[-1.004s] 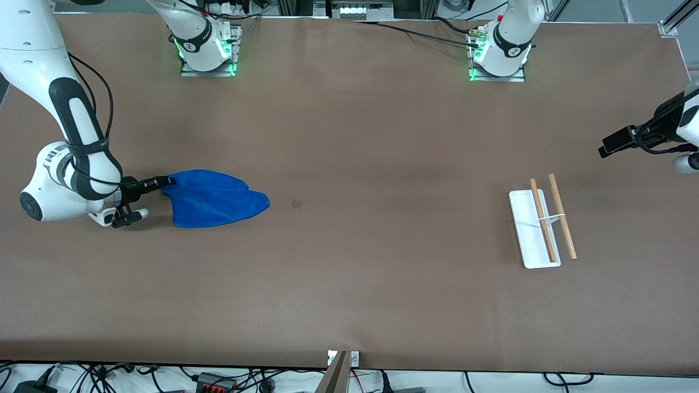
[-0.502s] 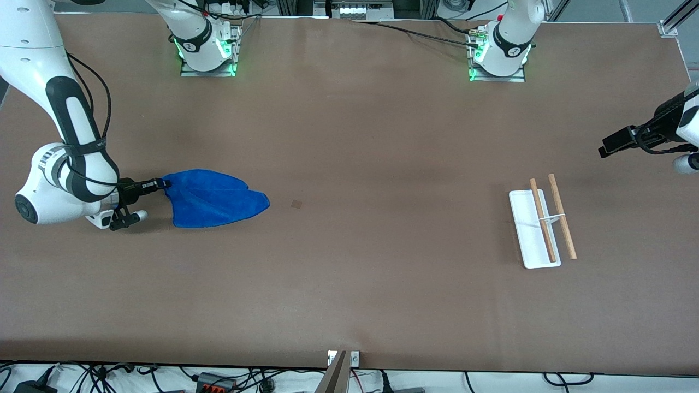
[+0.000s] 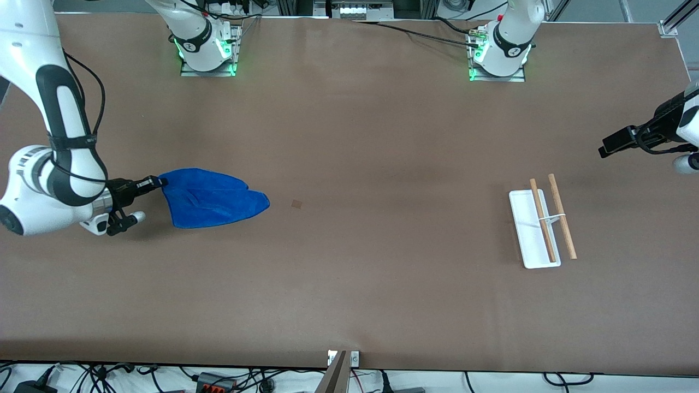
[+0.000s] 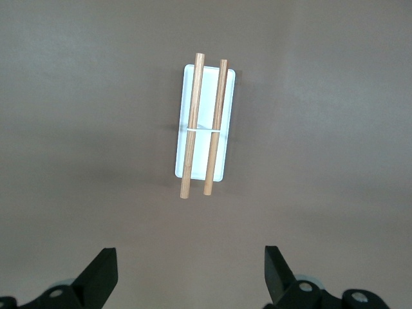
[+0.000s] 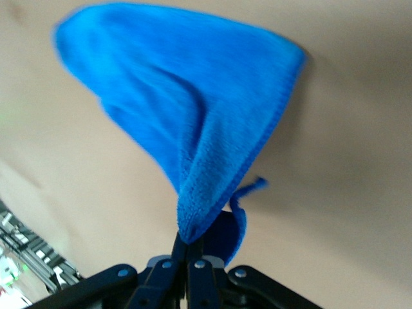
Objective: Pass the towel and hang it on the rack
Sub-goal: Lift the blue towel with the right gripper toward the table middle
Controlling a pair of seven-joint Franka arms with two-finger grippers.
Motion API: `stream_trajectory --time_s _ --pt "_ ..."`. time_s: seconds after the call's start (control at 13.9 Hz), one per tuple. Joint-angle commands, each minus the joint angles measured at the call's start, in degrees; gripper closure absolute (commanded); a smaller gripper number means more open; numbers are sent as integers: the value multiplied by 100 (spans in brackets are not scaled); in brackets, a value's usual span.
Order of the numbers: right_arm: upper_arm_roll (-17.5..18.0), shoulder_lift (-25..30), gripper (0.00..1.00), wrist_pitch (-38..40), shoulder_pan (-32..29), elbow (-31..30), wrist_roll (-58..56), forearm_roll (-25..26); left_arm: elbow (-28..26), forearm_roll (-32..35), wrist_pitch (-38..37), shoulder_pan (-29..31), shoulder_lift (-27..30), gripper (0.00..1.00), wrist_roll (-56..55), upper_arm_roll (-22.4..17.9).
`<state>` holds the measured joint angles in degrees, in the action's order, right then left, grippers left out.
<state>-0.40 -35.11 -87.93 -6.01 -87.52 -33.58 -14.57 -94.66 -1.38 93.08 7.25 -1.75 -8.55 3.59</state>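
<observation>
Brown tabletop [image 3: 349, 273]: right end effector [image 3: 158, 182] clamped on towel [image 3: 215, 199]; left end effector [image 4: 190, 273] spread wide, empty, above rack [image 4: 205, 125].

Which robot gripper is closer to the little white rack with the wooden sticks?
The left. The left gripper hangs open in the air near the rack. The right gripper is at the right arm's end of the table, shut on a corner of the blue towel.
</observation>
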Motion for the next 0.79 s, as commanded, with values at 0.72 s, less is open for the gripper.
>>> stream_trajectory --time_s 0.72 --pt "1339 312 100 -774 2569 2468 4136 -757 80 -116 -97 66 -19 0 161 46"
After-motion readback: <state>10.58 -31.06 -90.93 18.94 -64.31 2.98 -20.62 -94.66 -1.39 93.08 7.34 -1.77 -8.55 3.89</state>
